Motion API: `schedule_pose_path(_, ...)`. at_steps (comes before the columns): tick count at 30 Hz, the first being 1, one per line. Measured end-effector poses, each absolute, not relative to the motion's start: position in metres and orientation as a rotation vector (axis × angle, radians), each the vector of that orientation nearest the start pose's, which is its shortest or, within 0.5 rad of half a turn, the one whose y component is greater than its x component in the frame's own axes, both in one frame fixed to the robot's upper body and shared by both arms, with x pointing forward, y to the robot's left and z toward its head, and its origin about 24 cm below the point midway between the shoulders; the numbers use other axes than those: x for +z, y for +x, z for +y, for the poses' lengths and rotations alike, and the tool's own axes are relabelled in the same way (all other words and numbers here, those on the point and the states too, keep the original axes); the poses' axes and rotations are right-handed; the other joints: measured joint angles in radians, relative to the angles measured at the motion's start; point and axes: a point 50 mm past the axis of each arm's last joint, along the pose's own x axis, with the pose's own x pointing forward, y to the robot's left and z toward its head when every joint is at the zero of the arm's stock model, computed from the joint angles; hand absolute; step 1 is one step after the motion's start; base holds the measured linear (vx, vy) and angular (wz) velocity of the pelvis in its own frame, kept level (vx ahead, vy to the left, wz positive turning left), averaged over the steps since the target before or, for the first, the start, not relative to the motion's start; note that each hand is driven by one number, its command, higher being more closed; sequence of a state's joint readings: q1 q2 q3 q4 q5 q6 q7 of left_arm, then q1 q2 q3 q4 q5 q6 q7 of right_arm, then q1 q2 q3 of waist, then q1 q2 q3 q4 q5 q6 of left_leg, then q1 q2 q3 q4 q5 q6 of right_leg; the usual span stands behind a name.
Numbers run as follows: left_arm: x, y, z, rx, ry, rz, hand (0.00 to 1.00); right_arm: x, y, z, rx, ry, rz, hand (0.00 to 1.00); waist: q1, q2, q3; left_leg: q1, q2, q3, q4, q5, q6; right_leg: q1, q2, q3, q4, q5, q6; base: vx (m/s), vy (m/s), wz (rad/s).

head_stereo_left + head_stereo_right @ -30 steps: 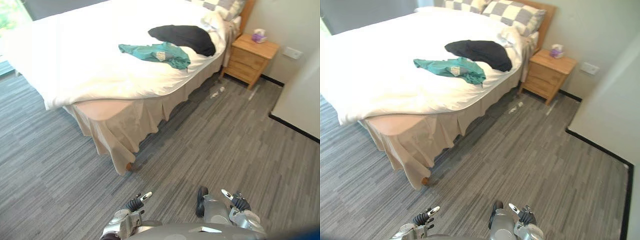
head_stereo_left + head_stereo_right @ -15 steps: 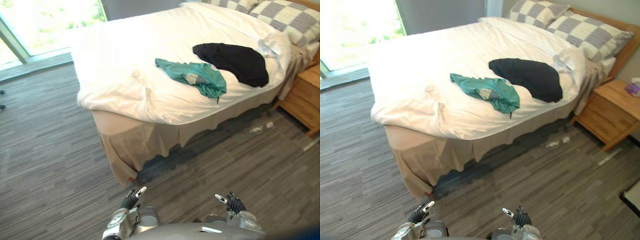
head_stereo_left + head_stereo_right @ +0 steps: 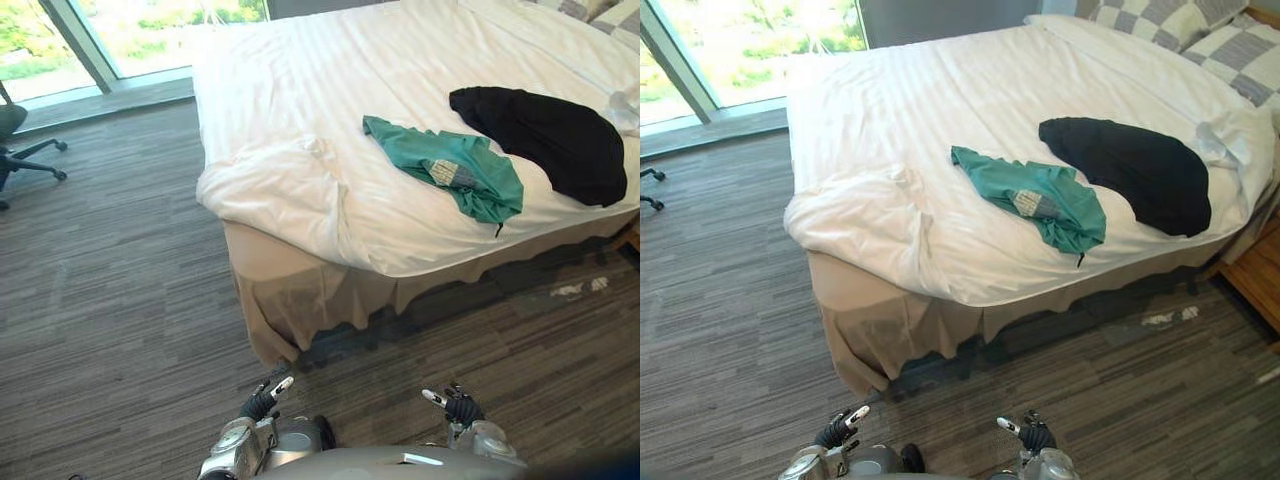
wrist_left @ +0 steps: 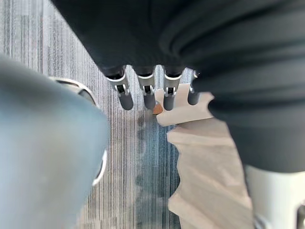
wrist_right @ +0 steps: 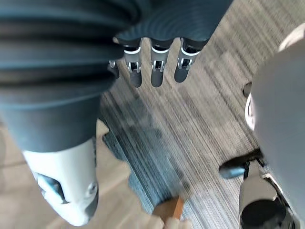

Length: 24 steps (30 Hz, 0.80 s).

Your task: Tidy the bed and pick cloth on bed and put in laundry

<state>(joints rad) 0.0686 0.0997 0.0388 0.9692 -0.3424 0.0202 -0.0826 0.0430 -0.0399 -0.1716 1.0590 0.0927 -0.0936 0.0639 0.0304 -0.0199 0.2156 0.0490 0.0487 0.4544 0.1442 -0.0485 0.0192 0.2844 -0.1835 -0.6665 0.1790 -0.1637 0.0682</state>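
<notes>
Your left hand (image 3: 262,402) and right hand (image 3: 458,407) both hang low over the grey carpet floor (image 3: 120,300), well short of the bed (image 3: 300,90). In the left wrist view its fingers (image 4: 145,95) point down, relaxed and apart, with nothing in them; past them you see the beige bed skirt (image 4: 200,157). In the right wrist view the fingers (image 5: 156,71) are just as loose and empty above the carpet.

The clothes you are after lie on top of the white cover, far ahead of both hands. A teal cloth (image 3: 455,172) lies crumpled almost straight ahead of your right hand, near the bed's closest edge. A black cloth (image 3: 545,135) lies spread out just beyond it and further to that hand's right; they sit just beside each other, and you cannot tell whether they touch. A bunch of white fabric (image 3: 1230,135) sits at the black cloth's far right end, with checked pillows (image 3: 1200,30) beyond it.

The cover is rumpled at the corner ahead of your left hand, where the skirt (image 3: 300,300) hangs to the floor. Far off to that hand's left stand a chair base (image 3: 20,150) and a window (image 3: 150,30). Pale scraps (image 3: 575,290) lie on the carpet ahead and right of your right hand
</notes>
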Motion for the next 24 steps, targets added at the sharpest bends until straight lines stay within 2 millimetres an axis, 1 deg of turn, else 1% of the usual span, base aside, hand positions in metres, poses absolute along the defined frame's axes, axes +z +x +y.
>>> schedule_pose_path(1, -0.154, 0.115, 0.189, 0.195, -0.289, 1.026, 0.0, -0.156, 0.115, -0.185, -0.194, 0.16, 0.981, 0.0, -0.015, 0.005, -0.002, 0.018, -0.011, 0.006, -0.025, -0.014, 0.008, -0.022, -0.028, -0.008, 0.11, -0.019, 0.03, -0.01, 0.051, 0.67)
schedule_pose_path(2, -0.155, 0.114, 0.188, 0.189, -0.287, 1.034, 0.0, -0.156, 0.113, -0.187, -0.2, 0.155, 0.985, 0.0, -0.019, 0.01, -0.005, 0.024, -0.012, 0.005, -0.033, -0.022, 0.01, -0.041, -0.044, -0.003, 0.175, -0.027, 0.04, 0.01, 0.123, 0.74)
schedule_pose_path(3, -0.156, 0.112, 0.185, 0.163, -0.267, 1.054, 0.0, -0.155, 0.113, -0.194, -0.221, 0.148, 0.974, 0.0, -0.023, 0.012, -0.009, 0.056, -0.021, -0.005, -0.082, -0.049, 0.015, -0.114, -0.109, 0.044, 0.402, -0.027, 0.034, 0.02, 0.087, 0.69)
schedule_pose_path(4, -0.155, 0.114, 0.189, 0.154, -0.245, 1.053, 0.0, -0.155, 0.114, -0.193, -0.229, 0.153, 0.969, 0.0, -0.023, -0.008, -0.002, 0.101, -0.051, -0.046, -0.117, -0.046, 0.026, -0.191, -0.16, 0.14, 0.602, 0.025, -0.001, 0.05, 0.056, 0.71)
schedule_pose_path(5, -0.154, 0.115, 0.192, 0.153, -0.234, 1.053, 0.0, -0.154, 0.115, -0.194, -0.237, 0.156, 0.963, 0.0, -0.023, -0.013, 0.004, 0.11, -0.054, -0.058, -0.12, -0.043, 0.031, -0.217, -0.17, 0.172, 0.651, 0.0, 0.002, 0.08, -0.018, 0.7)
schedule_pose_path(6, -0.155, 0.114, 0.195, 0.153, -0.22, 1.069, 0.0, -0.154, 0.115, -0.192, -0.239, 0.163, 0.958, 0.0, -0.035, -0.021, 0.006, 0.116, -0.056, -0.085, -0.119, -0.047, 0.035, -0.255, -0.169, 0.22, 0.683, -0.062, 0.007, 0.14, -0.029, 0.93)
schedule_pose_path(7, -0.156, 0.113, 0.197, 0.154, -0.211, 1.084, 0.0, -0.153, 0.117, -0.19, -0.229, 0.163, 0.946, 0.0, -0.04, -0.026, 0.006, 0.128, -0.045, -0.132, -0.121, -0.047, 0.033, -0.295, -0.154, 0.251, 0.652, -0.126, 0.002, 0.13, -0.041, 1.05)
schedule_pose_path(9, -0.156, 0.114, 0.196, 0.152, -0.213, 1.089, 0.0, -0.153, 0.118, -0.19, -0.229, 0.163, 0.936, 0.0, -0.04, -0.023, 0.009, 0.143, -0.031, -0.164, -0.122, -0.05, 0.026, -0.313, -0.126, 0.278, 0.565, -0.136, 0.006, 0.12, -0.057, 0.77)
schedule_pose_path(10, -0.156, 0.116, 0.194, 0.143, -0.208, 1.094, 0.0, -0.152, 0.118, -0.191, -0.235, 0.173, 0.93, 0.0, -0.043, -0.016, 0.009, 0.153, -0.014, -0.199, -0.119, -0.052, 0.012, -0.313, -0.089, 0.305, 0.441, -0.132, 0.011, 0.17, -0.124, 0.77)
schedule_pose_path(11, -0.156, 0.116, 0.194, 0.145, -0.207, 1.1, 0.0, -0.153, 0.118, -0.191, -0.238, 0.18, 0.93, 0.0, -0.042, -0.016, 0.009, 0.157, -0.005, -0.229, -0.118, -0.052, -0.007, -0.31, -0.057, 0.341, 0.314, -0.112, 0.017, 0.17, -0.146, 0.77)
schedule_pose_path(12, -0.156, 0.117, 0.194, 0.144, -0.205, 1.098, 0.0, -0.153, 0.117, -0.19, -0.237, 0.184, 0.931, 0.0, -0.042, -0.017, 0.008, 0.158, -0.005, -0.24, -0.118, -0.053, -0.014, -0.308, -0.047, 0.356, 0.264, -0.096, 0.014, 0.18, -0.191, 0.69)
schedule_pose_path(13, -0.155, 0.117, 0.196, 0.146, -0.198, 1.096, 0.0, -0.153, 0.116, -0.189, -0.236, 0.197, 0.935, 0.0, -0.04, -0.027, 0.007, 0.157, -0.014, -0.264, -0.118, -0.057, -0.031, -0.294, -0.029, 0.395, 0.124, -0.01, -0.001, 0.22, -0.279, 0.68)
schedule_pose_path(14, -0.156, 0.113, 0.201, 0.157, -0.184, 1.109, 0.0, -0.155, 0.114, -0.189, -0.244, 0.222, 0.941, 0.0, -0.045, -0.047, 0.006, 0.167, -0.026, -0.287, -0.12, -0.064, -0.051, -0.272, -0.039, 0.407, 0.077, 0.083, -0.002, 0.24, -0.285, 0.64)
schedule_pose_path(15, -0.157, 0.113, 0.199, 0.158, -0.184, 1.113, 0.0, -0.154, 0.115, -0.19, -0.251, 0.228, 0.938, 0.0, -0.046, -0.032, 0.006, 0.175, -0.013, -0.285, -0.124, -0.064, -0.057, -0.263, -0.03, 0.394, 0.077, 0.087, -0.003, 0.24, -0.256, 0.42)
schedule_pose_path(16, -0.159, 0.112, 0.191, 0.143, -0.191, 1.115, 0.0, -0.153, 0.115, -0.197, -0.26, 0.214, 0.936, 0.0, -0.041, 0.002, 0.0, 0.181, 0.015, -0.259, -0.136, -0.059, -0.076, -0.243, -0.002, 0.383, 0.038, 0.084, -0.009, 0.2, -0.158, 0.11)
schedule_pose_path(17, -0.159, 0.112, 0.185, 0.131, -0.195, 1.106, 0.0, -0.152, 0.118, -0.2, -0.255, 0.201, 0.931, 0.0, -0.038, 0.03, 0.0, 0.19, 0.033, -0.25, -0.143, -0.055, -0.089, -0.228, 0.018, 0.377, 0.013, 0.086, -0.01, 0.18, -0.14, 0.06)
schedule_pose_path(18, -0.159, 0.111, 0.183, 0.128, -0.198, 1.104, 0.0, -0.152, 0.12, -0.2, -0.252, 0.202, 0.929, 0.0, -0.042, 0.039, 0.001, 0.195, 0.043, -0.248, -0.146, -0.055, -0.094, -0.218, 0.03, 0.377, 0.002, 0.087, -0.012, 0.16, -0.123, -0.02)
schedule_pose_path(19, -0.159, 0.111, 0.181, 0.125, -0.204, 1.091, 0.0, -0.152, 0.119, -0.2, -0.252, 0.206, 0.936, 0.0, -0.043, 0.045, -0.001, 0.205, 0.059, -0.241, -0.151, -0.057, -0.104, -0.198, 0.051, 0.373, -0.026, 0.09, -0.016, 0.12, -0.091, -0.01)
schedule_pose_path(20, -0.159, 0.111, 0.18, 0.126, -0.21, 1.083, 0.0, -0.152, 0.119, -0.199, -0.252, 0.207, 0.936, 0.0, -0.043, 0.044, 0.0, 0.211, 0.063, -0.238, -0.153, -0.057, -0.108, -0.189, 0.057, 0.371, -0.036, 0.091, -0.017, 0.14, -0.099, -0.03)
schedule_pose_path(21, -0.159, 0.111, 0.177, 0.143, -0.276, 1.059, 0.0, -0.153, 0.119, -0.198, -0.258, 0.217, 0.94, 0.0, -0.042, 0.039, -0.002, 0.225, 0.075, -0.23, -0.162, -0.062, -0.116, -0.167, 0.074, 0.365, -0.065, 0.096, -0.021, 0.12, -0.058, -0.08)
schedule_pose_path(22, -0.158, 0.11, 0.182, 0.19, -0.361, 1.032, 0.0, -0.154, 0.117, -0.198, -0.263, 0.223, 0.953, 0.0, -0.039, 0.034, -0.004, 0.232, 0.077, -0.217, -0.162, -0.064, -0.12, -0.15, 0.084, 0.365, -0.092, 0.104, -0.021, 0.11, -0.044, -0.06)
schedule_pose_path(23, -0.158, 0.109, 0.182, 0.21, -0.395, 1.025, 0.0, -0.154, 0.117, -0.198, -0.263, 0.224, 0.957, 0.0, -0.04, 0.032, -0.004, 0.232, 0.078, -0.215, -0.162, -0.064, -0.12, -0.145, 0.085, 0.364, -0.1, 0.106, -0.02, 0.08, -0.017, 0.01)
schedule_pose_path(24, -0.158, 0.108, 0.185, 0.278, -0.486, 1.0, 0.0, -0.155, 0.116, -0.197, -0.267, 0.223, 0.971, 0.0, -0.041, 0.018, -0.008, 0.231, 0.081, -0.213, -0.163, -0.064, -0.12, -0.133, 0.086, 0.358, -0.122, 0.113, -0.016, 0.06, -0.009, 0.08)
